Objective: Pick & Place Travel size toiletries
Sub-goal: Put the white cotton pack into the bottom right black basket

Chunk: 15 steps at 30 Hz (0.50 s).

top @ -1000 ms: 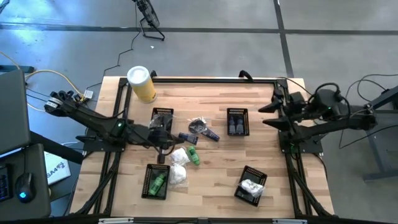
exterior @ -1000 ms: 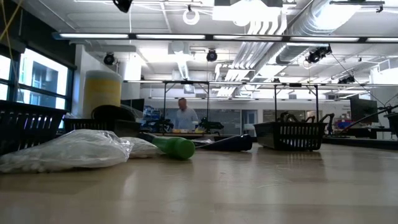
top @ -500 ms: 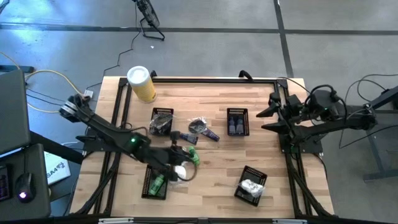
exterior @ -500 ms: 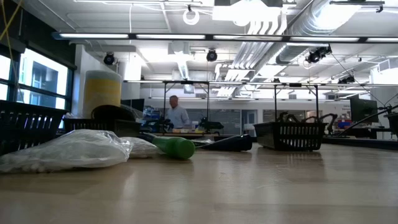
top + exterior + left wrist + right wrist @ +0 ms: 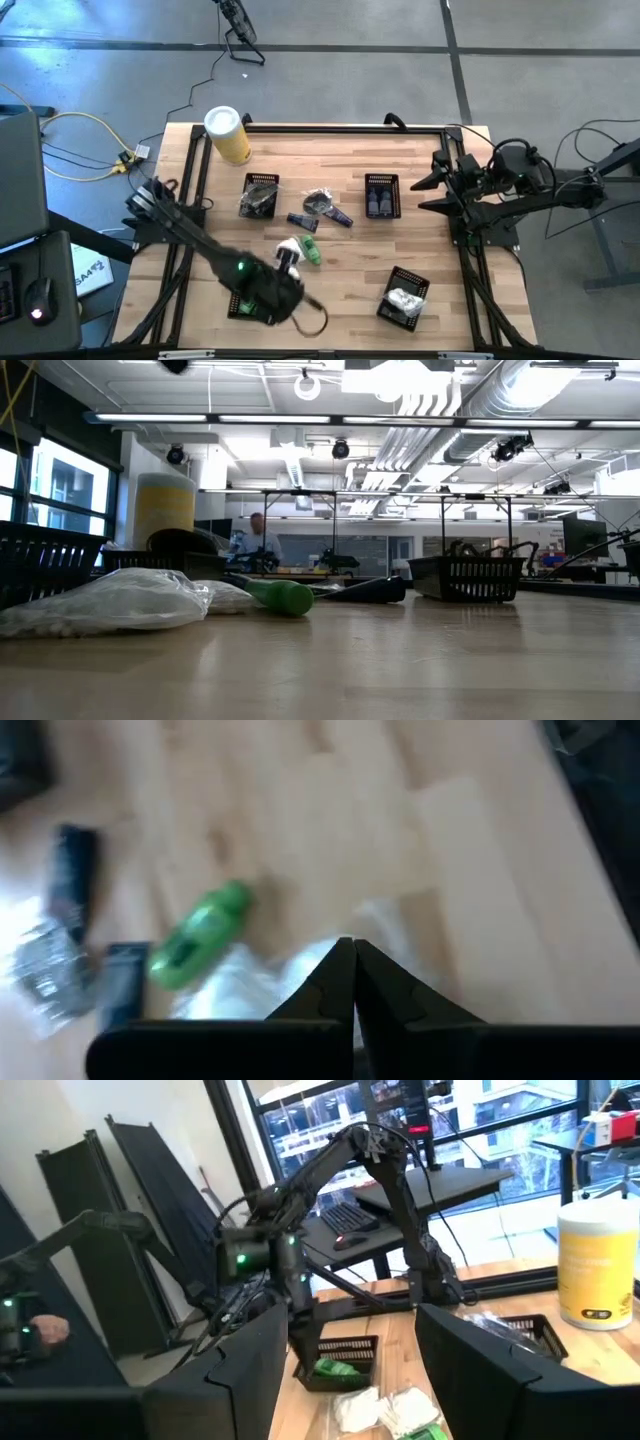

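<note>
A: While the left arm hangs over the near-left basket, left end effector reads fully closed, tips pressed together, nothing seen between them. Near edge of the counter: that basket holds a green bottle. Near-right basket holds a white packet.

B: Loose items?

A: Mid-counter. White packets just beside a second green bottle. Further back, a dark blue tube, another tube, and a silvery-clear packet touching it. Two far baskets: left one with something dark inside, cannot tell what; right one with dark blue tubes.

B: Right arm?

A: Right end effector parked above the counter's right side, fingers spread, empty. Waiting.

B: Risks?

A: My judgement: the closed tips sit well above the soft packets. A sweep lower down could drag a packet or nudge the round bottle, which would roll. Closed fingers also can't grasp; they'd need to open first or they'll just push. Packet film is slippery and may slide out of a pinch.

B: Any writing?

A: Yellow canister at the far-left corner carries a label, too small to read. Bottle has a dark label patch, illegible. Person in the room beyond, well away.
</note>
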### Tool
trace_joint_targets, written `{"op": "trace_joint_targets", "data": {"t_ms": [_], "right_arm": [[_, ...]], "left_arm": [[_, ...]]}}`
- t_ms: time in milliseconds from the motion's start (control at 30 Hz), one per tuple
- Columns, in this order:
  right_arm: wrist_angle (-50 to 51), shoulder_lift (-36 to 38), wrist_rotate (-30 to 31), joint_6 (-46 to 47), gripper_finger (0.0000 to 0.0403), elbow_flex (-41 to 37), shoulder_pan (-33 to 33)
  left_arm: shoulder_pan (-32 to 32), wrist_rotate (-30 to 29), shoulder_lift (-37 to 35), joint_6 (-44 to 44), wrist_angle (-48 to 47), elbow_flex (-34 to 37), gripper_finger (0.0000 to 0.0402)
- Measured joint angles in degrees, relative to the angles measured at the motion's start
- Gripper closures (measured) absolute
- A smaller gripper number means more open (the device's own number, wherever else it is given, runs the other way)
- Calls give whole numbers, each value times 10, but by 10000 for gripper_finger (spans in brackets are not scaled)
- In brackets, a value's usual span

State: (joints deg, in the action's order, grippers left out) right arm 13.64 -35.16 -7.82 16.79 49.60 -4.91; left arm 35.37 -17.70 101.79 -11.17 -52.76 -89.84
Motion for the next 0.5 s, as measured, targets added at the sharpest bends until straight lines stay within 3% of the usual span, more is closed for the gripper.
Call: {"op": "trace_joint_targets", "data": {"t_ms": [233,500], "right_arm": [[0,0,-17,1,188,0,0],[-2,0,-14,8,188,0,0]], "left_arm": [[45,11,51,-37,37,-1,401],[47,11,83,-37,81,-1,400]]}}
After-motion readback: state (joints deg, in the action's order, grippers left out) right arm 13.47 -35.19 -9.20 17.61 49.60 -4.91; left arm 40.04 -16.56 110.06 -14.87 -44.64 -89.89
